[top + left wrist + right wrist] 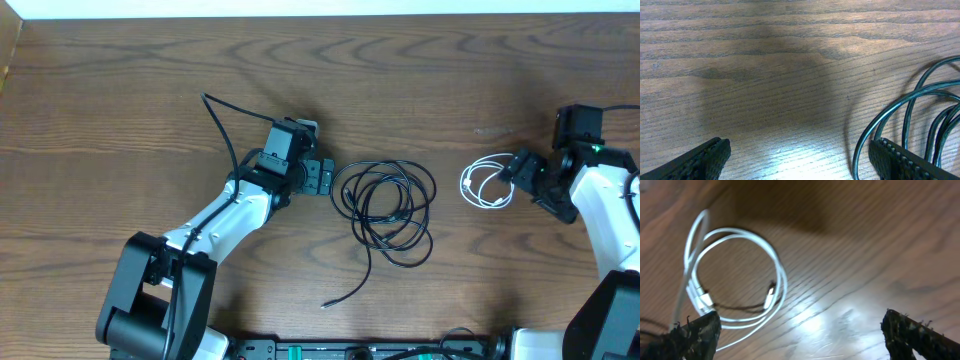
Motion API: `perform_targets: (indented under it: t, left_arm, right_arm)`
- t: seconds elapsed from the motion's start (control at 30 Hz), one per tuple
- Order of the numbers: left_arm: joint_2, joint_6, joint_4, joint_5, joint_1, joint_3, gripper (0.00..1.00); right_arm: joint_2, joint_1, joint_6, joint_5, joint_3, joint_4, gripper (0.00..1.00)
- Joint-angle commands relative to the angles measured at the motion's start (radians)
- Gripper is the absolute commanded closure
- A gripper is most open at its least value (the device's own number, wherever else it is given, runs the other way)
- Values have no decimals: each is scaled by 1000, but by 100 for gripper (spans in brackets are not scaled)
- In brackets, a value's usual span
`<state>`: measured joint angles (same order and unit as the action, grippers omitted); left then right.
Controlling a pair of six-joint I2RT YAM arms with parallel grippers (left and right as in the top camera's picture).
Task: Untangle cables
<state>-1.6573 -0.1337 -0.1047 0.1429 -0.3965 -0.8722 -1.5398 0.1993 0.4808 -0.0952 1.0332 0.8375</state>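
A black cable (pixel 385 208) lies in loose coils at the table's middle, one tail running down to a plug end (pixel 327 303). My left gripper (pixel 324 177) is open just left of the coils; in the left wrist view (pixel 800 157) its right finger is above the outer black loops (pixel 910 100), nothing between the jaws. A white cable (pixel 487 184) lies coiled at the right. My right gripper (pixel 522 178) is open beside it; in the right wrist view (pixel 800 335) the white coil (pixel 735 275) lies by the left finger, not held.
A thicker black cord (pixel 222 125) rises from the left arm toward the far left. Both arm bases sit at the near edge. Bare wooden table (pixel 420 70) stretches across the far side.
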Motion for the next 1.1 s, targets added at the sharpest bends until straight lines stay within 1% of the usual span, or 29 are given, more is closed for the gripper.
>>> perform_targets:
  t: [0.0, 0.13, 0.27, 0.4, 0.53, 0.57, 0.67, 0.73, 0.9, 1.07]
  left_arm:
    - [-8, 2, -2, -17, -2, 5, 7]
    - [-8, 2, -3, -17, -2, 5, 6]
    - [-8, 2, -3, -17, -2, 5, 7]
    - [-8, 2, -3, -17, -2, 5, 6]
    - [-8, 2, -3, -17, -2, 5, 6]
    - [-8, 2, -3, -17, -2, 5, 7]
    - [-8, 2, -3, -17, -2, 5, 7]
    - [-8, 2, -3, -17, -2, 5, 7]
    - [-8, 2, -3, -17, -2, 5, 7]
    - [-8, 2, -3, -17, -2, 5, 7]
  right_arm:
    - [1, -4, -6, -67, 10, 0, 1]
    - [1, -4, -12, -71, 10, 5, 1]
    - [1, -4, -35, -66, 10, 56, 1]
    - [5, 2, -34, -47, 23, 2, 1]
    - [39, 6, -37, -14, 79, -3, 1]
    - [51, 6, -58, 13, 90, -6, 1]
    - [84, 1, -184, 156, 101, -35, 1]
    - [87, -12, -232, 193, 99, -36, 1]
    - [84, -94, -332, 190, 53, -56, 1]
    - [72, -182, -340, 154, 0, -155, 1]
